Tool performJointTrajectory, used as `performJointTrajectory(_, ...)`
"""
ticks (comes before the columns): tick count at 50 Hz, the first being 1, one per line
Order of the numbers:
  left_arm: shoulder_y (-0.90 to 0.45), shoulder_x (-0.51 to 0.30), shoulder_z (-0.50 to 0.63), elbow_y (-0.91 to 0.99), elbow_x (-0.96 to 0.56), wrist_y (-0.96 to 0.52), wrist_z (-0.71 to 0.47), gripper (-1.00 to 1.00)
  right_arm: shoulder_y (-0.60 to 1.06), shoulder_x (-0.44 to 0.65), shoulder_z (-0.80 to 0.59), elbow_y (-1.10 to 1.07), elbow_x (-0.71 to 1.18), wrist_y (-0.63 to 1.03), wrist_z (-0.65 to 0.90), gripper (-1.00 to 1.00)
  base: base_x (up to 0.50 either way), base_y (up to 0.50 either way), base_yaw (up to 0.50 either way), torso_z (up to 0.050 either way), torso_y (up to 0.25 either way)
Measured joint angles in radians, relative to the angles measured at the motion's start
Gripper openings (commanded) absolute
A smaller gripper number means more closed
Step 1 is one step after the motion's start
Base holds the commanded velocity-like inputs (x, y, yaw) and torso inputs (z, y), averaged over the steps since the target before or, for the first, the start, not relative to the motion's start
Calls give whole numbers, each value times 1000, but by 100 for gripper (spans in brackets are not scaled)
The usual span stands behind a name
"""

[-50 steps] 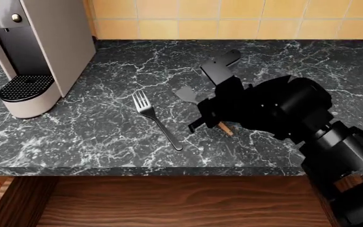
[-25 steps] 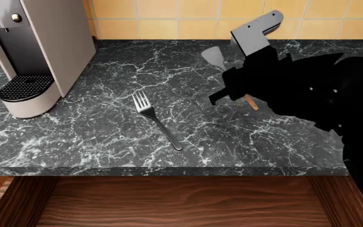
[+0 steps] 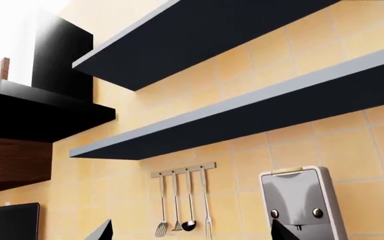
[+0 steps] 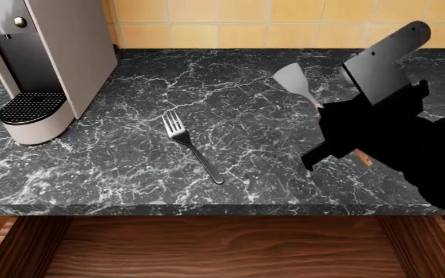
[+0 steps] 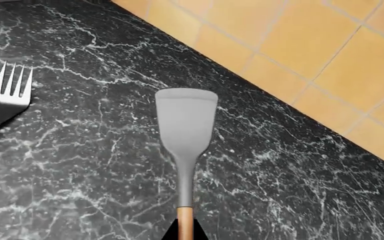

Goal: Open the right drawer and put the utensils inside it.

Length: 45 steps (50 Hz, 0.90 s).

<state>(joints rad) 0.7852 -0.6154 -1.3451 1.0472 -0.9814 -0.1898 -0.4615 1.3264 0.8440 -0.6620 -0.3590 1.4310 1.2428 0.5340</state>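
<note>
The spatula's flat grey head [image 4: 294, 78] is held up over the black marble counter, and its light wooden handle runs down into my right gripper [image 4: 338, 116], which is shut on it. The right wrist view shows the spatula [image 5: 186, 125] straight ahead of the right gripper [image 5: 185, 234], with the fork's tines [image 5: 8, 87] off to one side. The silver fork [image 4: 192, 147] lies flat on the counter, left of the spatula. Below the counter edge the right drawer [image 4: 222, 249] stands open, its wood-grain bottom bare. My left gripper [image 3: 192, 235] is open and faces the wall; it is out of the head view.
A grey coffee machine [image 4: 44, 58] stands at the counter's back left. Yellow wall tiles [image 4: 245, 23] close off the back. The counter's front edge [image 4: 207, 209] overhangs the drawer. The left wrist view shows dark shelves [image 3: 245, 105] and a rail of hanging kitchen tools [image 3: 182, 200].
My right gripper has lifted the spatula off the counter and carried it to the right. The fork and drawer have not moved.
</note>
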Motion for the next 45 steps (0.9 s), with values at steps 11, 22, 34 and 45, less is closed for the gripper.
performJointTrajectory(11,0,-10,-13,0,-15,-6,-4,100,-11,197,99,-208,311,-25,93,-100,0,0,0,0,0)
performJointTrajectory(22,0,-14,-33,0,-34,-10,-3,100,-8,399,211,-373,519,-65,67,-100,0,0,0,0,0)
performJointTrajectory(34,0,-21,-65,0,-64,-22,-4,100,-95,626,308,-479,511,-163,-110,-100,0,0,0,0,0)
performJointTrajectory(45,0,-27,-78,0,-78,-27,-8,100,-127,692,350,-523,446,-177,-266,-100,0,0,0,0,0)
